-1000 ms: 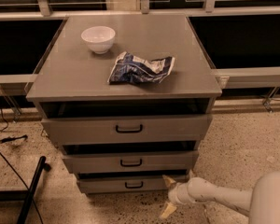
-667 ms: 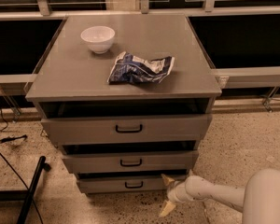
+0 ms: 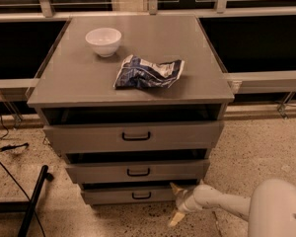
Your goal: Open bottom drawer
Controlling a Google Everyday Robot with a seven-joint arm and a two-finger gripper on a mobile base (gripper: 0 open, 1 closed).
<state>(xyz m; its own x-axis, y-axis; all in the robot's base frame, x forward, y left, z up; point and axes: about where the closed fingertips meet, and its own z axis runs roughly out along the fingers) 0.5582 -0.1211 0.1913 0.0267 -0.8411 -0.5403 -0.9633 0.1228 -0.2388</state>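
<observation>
Gripper [image 3: 175, 204] open, empty, below worktop's [image 3: 89, 83] front-right corner, beside drawer [image 3: 108, 196]; approaching from there, you may miss handle [image 3: 141, 195].

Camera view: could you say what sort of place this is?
Probably a lab or test area: grey drawer cabinet, speckled floor, loose cables. The open gripper is low, near the bottom drawer.

The grey desk [image 3: 79, 83] carries a white bowl [image 3: 103, 41] and a blue-and-white bag [image 3: 148, 73]. The bottom drawer [image 3: 113, 195] is grey with a black handle [image 3: 141, 195]. The hand [image 3: 176, 204], by that drawer's right end, is white with pale yellowish fingers [image 3: 174, 187]. The floor [image 3: 256, 152] is speckled beige.
</observation>
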